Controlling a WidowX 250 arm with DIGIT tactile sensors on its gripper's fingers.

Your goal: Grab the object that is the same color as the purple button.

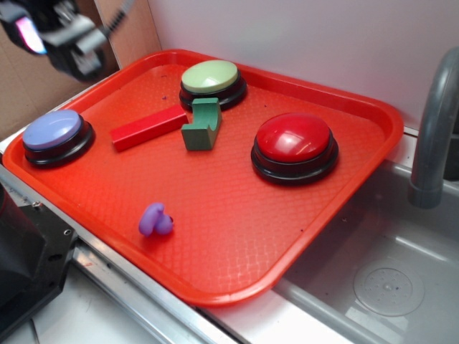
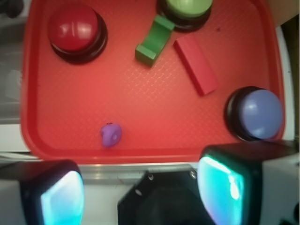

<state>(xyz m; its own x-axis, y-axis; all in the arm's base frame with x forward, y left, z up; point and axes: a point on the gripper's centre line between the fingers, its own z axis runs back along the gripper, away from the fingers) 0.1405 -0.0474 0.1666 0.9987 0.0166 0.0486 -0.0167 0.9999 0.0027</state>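
Note:
The small purple lumpy object [image 1: 155,220] [image 2: 111,134] lies on the red tray [image 1: 237,244] near its front edge. The purple button [image 1: 56,133] [image 2: 259,114], a lavender dome on a black base, stands at the tray's left corner. My gripper [image 1: 64,36] hangs high at the upper left of the exterior view, well away from the object. In the wrist view the gripper [image 2: 140,197] is open with nothing between its fingers [image 2: 225,187], and it looks down over the tray's near edge.
On the tray also stand a pale green button [image 1: 211,80], a red button [image 1: 295,145], a green notched block [image 1: 202,125] and a red bar [image 1: 148,127]. A grey sink basin [image 1: 380,279] with a faucet [image 1: 434,136] lies to the right. A black mount [image 1: 25,265] sits at the front left.

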